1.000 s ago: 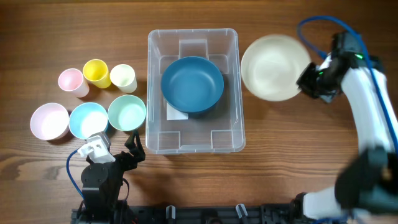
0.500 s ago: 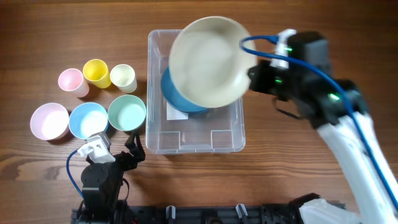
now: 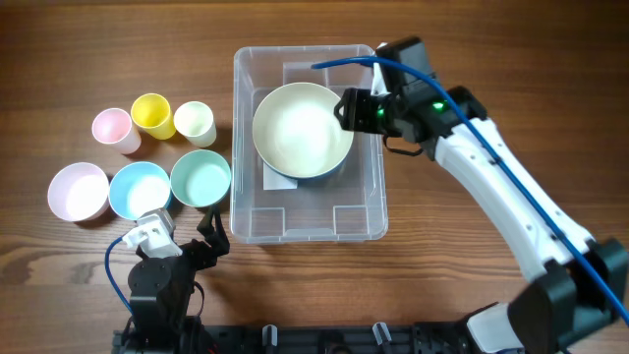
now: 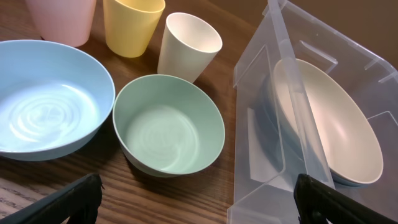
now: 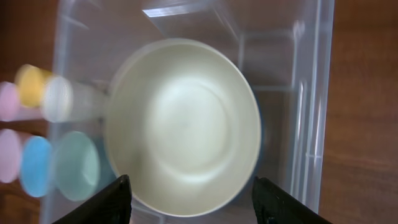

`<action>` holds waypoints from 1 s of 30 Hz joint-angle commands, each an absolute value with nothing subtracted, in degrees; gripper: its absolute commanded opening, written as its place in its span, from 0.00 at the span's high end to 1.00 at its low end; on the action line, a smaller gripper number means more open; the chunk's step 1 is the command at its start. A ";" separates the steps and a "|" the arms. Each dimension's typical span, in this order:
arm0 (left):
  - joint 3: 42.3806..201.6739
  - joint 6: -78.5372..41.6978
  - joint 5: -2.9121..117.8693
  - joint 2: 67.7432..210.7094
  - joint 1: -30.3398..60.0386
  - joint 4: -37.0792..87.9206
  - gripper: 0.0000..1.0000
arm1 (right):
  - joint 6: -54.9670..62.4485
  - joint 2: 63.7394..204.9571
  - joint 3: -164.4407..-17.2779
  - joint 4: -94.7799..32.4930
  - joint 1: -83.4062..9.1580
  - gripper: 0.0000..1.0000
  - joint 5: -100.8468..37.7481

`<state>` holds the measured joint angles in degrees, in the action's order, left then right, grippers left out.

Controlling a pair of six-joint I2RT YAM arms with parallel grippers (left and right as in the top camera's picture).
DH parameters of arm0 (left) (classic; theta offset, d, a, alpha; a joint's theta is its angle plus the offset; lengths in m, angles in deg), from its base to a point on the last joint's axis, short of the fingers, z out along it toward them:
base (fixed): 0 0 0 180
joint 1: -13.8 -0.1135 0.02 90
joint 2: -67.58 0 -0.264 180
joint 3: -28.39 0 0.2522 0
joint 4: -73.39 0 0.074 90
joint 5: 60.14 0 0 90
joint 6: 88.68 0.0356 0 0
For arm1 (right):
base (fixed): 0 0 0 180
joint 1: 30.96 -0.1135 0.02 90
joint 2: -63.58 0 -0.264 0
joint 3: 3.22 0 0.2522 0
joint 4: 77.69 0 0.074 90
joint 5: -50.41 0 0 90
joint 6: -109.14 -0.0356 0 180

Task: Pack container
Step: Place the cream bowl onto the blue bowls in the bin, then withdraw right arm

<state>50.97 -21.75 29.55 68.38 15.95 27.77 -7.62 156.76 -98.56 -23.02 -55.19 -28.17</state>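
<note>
The container [image 3: 307, 224] is a large clear bin at the table's middle, seen too in the left wrist view [image 4: 261, 93] and right wrist view [image 5: 311, 93]. A cream bowl [image 3: 303, 128] [image 5: 183, 127] [image 4: 329, 130] sits in it, nested on a dark blue bowl whose rim [image 3: 313, 176] peeks out below. My right gripper [image 3: 349, 110] [image 5: 191, 186] hovers open over the cream bowl's right edge, jaws wide apart and holding nothing. My left gripper [image 3: 214, 234] [image 4: 198, 186] stands open and empty near the container's front left corner.
Left of the container sit a green bowl [image 3: 200, 178] [image 4: 168, 134], a light blue bowl [image 3: 139, 189] and a pink bowl [image 3: 78, 191]. Behind them stand a pink cup [image 3: 112, 129], a yellow cup [image 3: 152, 114] and a cream cup [image 3: 195, 122].
My right arm carried the cream bowl from the table's right over the container, set it on the blue bowl and opened. The left arm has not moved.
</note>
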 commanded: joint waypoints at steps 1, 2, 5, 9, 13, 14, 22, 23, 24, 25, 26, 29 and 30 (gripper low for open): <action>50.71 -21.67 30.03 67.85 16.22 27.95 0.00 | -6.55 151.39 -103.13 -19.37 -55.17 0.40 -28.37; 50.71 -21.67 30.03 67.85 16.22 27.95 0.00 | -6.53 150.34 -103.57 -17.65 -54.49 0.37 -30.93; 50.71 -21.67 30.03 67.85 16.22 27.95 0.00 | -7.36 145.24 -103.79 -14.87 -49.75 0.33 -34.51; 50.71 -21.67 30.03 67.85 16.22 27.95 0.00 | -2.69 138.62 -103.79 -12.25 -42.05 0.40 -27.01; 50.71 -21.67 30.03 67.85 16.22 27.95 0.00 | -1.81 139.76 -102.74 -3.77 -47.30 0.54 -21.70; 50.71 -21.67 30.03 67.85 16.22 27.95 0.00 | -1.66 140.74 -101.95 -3.53 -49.53 0.56 -21.70; 50.71 -21.67 30.03 67.85 16.22 27.95 0.00 | 1.18 162.64 -100.16 -7.92 -68.39 0.96 -30.60; 50.71 -21.67 30.03 67.85 16.19 27.95 0.00 | 1.29 165.48 -100.16 -9.06 -69.40 0.96 -30.64; 50.71 -21.67 30.03 67.85 16.22 27.95 0.00 | 2.60 168.24 -100.16 -10.13 -70.55 0.96 -30.64; 50.71 -21.67 30.03 67.85 16.22 27.95 0.00 | 3.54 170.64 -100.16 -11.05 -71.63 0.96 -30.86; 50.71 -21.67 30.03 67.85 16.22 27.95 0.00 | 4.05 172.35 -100.16 -11.64 -72.32 0.96 -30.82; 50.71 -21.67 30.03 67.85 16.22 27.95 0.00 | 6.17 176.41 -100.16 -13.76 -74.25 0.96 -30.64; 50.71 -21.67 30.03 67.85 16.22 27.95 0.00 | 6.78 177.22 -100.16 -14.13 -74.55 0.96 -30.60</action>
